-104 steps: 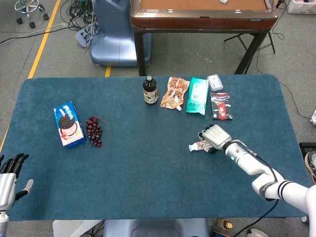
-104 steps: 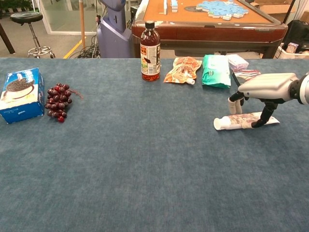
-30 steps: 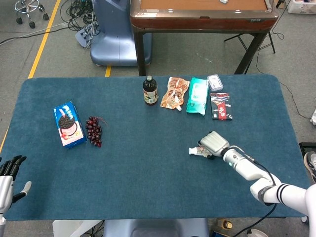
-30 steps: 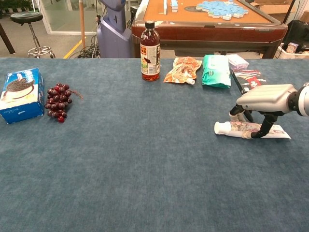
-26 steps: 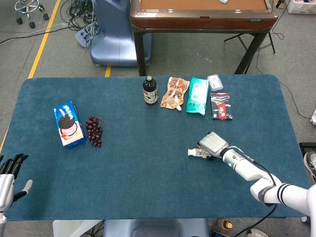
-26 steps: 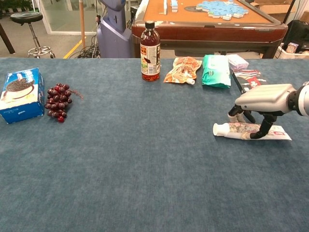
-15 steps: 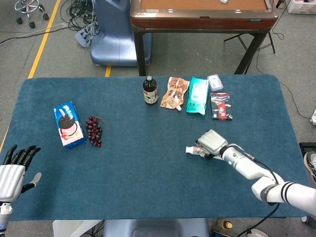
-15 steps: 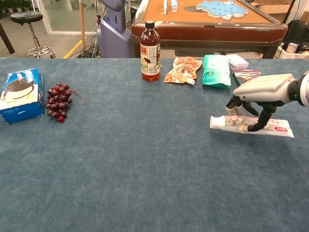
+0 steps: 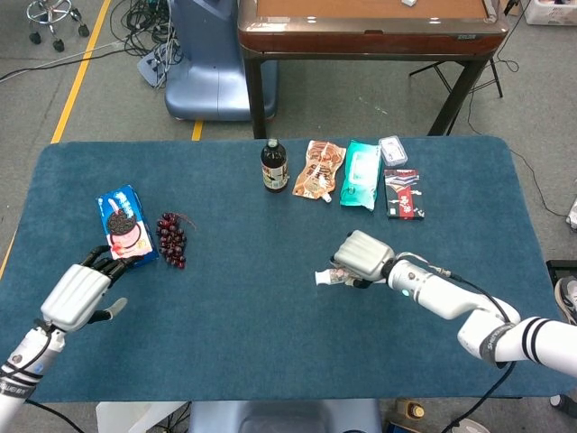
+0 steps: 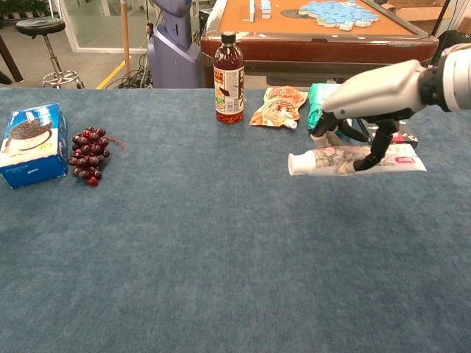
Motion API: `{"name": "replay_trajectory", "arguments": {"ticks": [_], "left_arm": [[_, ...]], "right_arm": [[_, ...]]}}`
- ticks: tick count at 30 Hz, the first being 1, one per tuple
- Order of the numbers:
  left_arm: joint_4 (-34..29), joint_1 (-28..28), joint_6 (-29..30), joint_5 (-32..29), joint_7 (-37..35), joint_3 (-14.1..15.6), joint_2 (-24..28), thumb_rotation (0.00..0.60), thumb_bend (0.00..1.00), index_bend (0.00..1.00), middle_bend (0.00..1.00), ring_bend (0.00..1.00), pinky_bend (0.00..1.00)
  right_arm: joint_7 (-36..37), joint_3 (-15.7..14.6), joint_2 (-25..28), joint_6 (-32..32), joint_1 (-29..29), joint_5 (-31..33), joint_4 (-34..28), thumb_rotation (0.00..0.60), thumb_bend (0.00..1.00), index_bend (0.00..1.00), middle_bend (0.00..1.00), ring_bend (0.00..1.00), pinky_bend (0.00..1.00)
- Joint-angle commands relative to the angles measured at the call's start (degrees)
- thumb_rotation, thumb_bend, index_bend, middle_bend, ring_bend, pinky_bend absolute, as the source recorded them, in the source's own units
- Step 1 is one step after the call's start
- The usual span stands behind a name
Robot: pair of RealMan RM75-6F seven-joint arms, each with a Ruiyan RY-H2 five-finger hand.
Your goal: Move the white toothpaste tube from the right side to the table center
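Whereas half a second ago the white toothpaste tube [image 10: 356, 159] sat low over the right part of the desk [image 9: 270, 343], it is now carried higher and further toward the middle, cap end leading to the left. The right hand [image 10: 368, 92] grips it from above, fingers [image 10: 380, 147] curled down around the tube body; in the chest view the tube hangs level, clear of the blue cloth. In the head view the right hand [image 9: 361, 255] and tube [image 9: 329, 276] stand just right of the desk centre, below the row of packets at the far edge.

The left hand [image 9: 79, 293] has come inward since the earlier frame, now over the desk near the cookie box [image 9: 124, 227]; its fingers are spread and it holds nothing. The chest view does not show it.

Unchanged: grapes [image 10: 88, 155] beside the cookie box, bottle [image 10: 229, 78], orange pouch [image 10: 278, 105] and green packet [image 9: 361, 174].
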Motion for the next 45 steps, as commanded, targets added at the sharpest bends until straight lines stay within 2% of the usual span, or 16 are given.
{"name": "replay_trajectory", "arguments": {"ticks": [1,10,20,32,45], "left_arm": [[0.25,-5.75,-5.93,3.42,-4.1,0.36,1.1,0.6,0.26,0.13,0.41,0.42,0.21],[0.15,-15.87,-16.06,6.96,-5.08,0.8,-0.84,0.6,0.26,0.08,0.52,0.51,0.33],[-1.13,-22.18,-22.84,4.01,-0.4,0.09,-4.21,0.6,0.26,0.06,0.53,0.51,0.36],[-2.05,-25.29,-25.68,0.41,8.88,-0.12,-7.62,0.6,0.26,0.06,0.53,0.51,0.36],[-2.32,-27.05,-26.59,-1.81,12.66,1.22,-10.23,0.6,0.26,0.06,0.53,0.51,0.36]], "right_arm": [[-2.77,1.45,1.07,-2.61,2.64,0.46,-2.35,0.6,1.0,0.82,0.72,0.61,0.36],[-9.4,3.95,-1.09,-7.48,8.21,6.73,-3.57,0.6,1.0,0.83,0.73,0.63,0.36],[-15.58,3.94,-5.14,-8.29,13.31,15.38,-1.37,0.6,1.0,0.83,0.74,0.64,0.36],[-20.17,0.98,-8.06,-7.04,17.76,23.27,0.05,0.6,1.0,0.84,0.74,0.65,0.36],[-22.4,-1.23,-9.79,-4.31,21.22,28.14,-0.18,0.6,1.0,0.85,0.75,0.65,0.36]]}}
